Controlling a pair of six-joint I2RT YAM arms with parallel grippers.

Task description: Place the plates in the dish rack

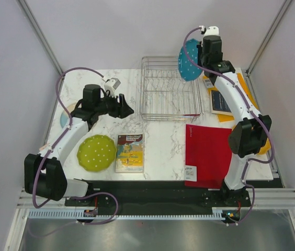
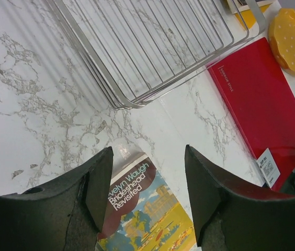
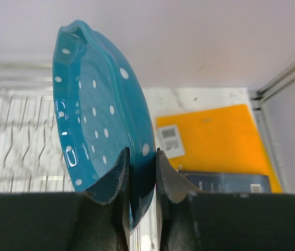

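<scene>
Teal plate [image 3: 98,120], gripped on edge by the clenched right gripper [image 3: 141,157] over the dish rack's [image 1: 168,91] far right corner: loading step, next needing a lowering between prongs; left gripper [image 2: 148,157] spread, empty.

— What totals do you get?
— You have these four: teal plate [image 1: 190,60], lime plate [image 1: 96,152], orange plate [image 2: 293,41], cream plate [image 1: 63,120]. You have one dish rack [image 1: 168,91], one red folder [image 1: 207,154], one orange folder [image 3: 215,136], one illustrated book [image 1: 129,152], one navy book [image 1: 222,102].

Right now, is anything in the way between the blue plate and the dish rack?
Nothing visible. The right tool holds the teal plate on edge at the far right corner of the dish rack; it looks empty.
</scene>
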